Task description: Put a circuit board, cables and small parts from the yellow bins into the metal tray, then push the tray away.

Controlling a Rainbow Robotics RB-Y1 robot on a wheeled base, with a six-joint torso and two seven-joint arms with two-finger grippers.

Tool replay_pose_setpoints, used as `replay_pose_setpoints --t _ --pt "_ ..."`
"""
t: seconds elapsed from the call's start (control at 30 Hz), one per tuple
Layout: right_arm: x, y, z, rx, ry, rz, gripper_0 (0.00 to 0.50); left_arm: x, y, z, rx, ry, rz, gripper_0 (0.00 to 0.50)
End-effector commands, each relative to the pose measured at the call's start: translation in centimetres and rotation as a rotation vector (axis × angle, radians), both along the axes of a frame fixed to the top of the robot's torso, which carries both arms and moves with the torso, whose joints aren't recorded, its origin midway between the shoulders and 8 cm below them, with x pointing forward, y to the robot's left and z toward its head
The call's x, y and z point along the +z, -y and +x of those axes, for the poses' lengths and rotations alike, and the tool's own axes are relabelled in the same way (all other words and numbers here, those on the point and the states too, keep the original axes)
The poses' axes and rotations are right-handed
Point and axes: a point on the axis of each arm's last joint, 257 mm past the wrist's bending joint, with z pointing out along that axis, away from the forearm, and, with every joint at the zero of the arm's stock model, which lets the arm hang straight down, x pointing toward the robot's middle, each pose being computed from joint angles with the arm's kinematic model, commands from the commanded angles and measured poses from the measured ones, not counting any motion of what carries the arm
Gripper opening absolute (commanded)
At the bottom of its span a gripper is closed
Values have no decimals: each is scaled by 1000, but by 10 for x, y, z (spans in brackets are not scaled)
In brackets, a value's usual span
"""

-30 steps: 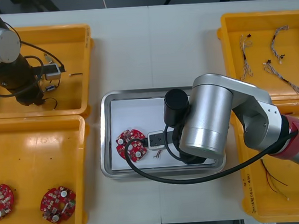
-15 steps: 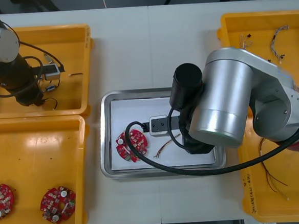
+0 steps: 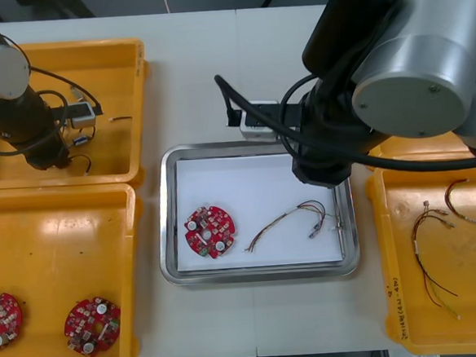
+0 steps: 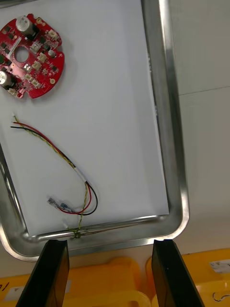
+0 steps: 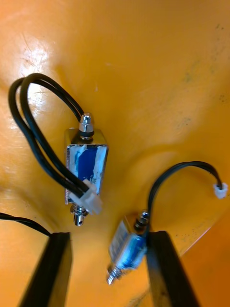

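Change: the right arm [image 3: 409,60] has risen and drawn back toward 12 o'clock, off the tray's interior. The cable it covered now lies bare. The left arm [image 3: 21,120] has held its place.
Right gripper [image 4: 111,276]: fingers spread wide, nothing between them; it hangs over the tray's edge where the tray meets a yellow bin.
Left gripper [image 5: 110,271]: fingers apart and gripping nothing, low inside the far left yellow bin [image 3: 124,72], at 10 o'clock from the tray.
Metal tray [image 3: 167,216]: table centre, white inside.
Round red circuit board [image 3: 210,231]: flat in the tray, at 8 o'clock of its floor.
Red and yellow cable [image 3: 294,219]: loose in the tray, at 4 o'clock of its floor, apart from the board; one end touches the rim.
Small metal parts: one with a blue label [image 5: 127,249] sits between the left fingers, close to one of them; another [image 5: 86,168], with a looped black cable, lies beyond.
Spare boards: two [image 3: 92,325] in the near left bin, at 8 o'clock.
Writing: a sticker [image 3: 393,286] on the near right bin's rim, too small to read.
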Motion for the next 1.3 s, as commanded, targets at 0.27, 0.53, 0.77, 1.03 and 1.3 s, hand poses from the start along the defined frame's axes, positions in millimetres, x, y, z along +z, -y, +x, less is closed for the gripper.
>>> replay_pose_setpoints --t 0.27,0.53,0.77,1.03,1.3 --pt "78 62 34 -223 36 174 500 1 12 3 -45 -4 6 0" --pt "119 103 62 -373 123 230 500 2 14 4 -46 -3 -4 0" --pt "139 139 79 -500 165 275 500 8 14 2 -38 -5 -26 0" --pt "169 186 93 -654 234 353 500 38 13 -6 -37 -23 -33 0" --pt "183 234 103 -809 267 405 500 72 7 -9 -23 -17 -39 0"
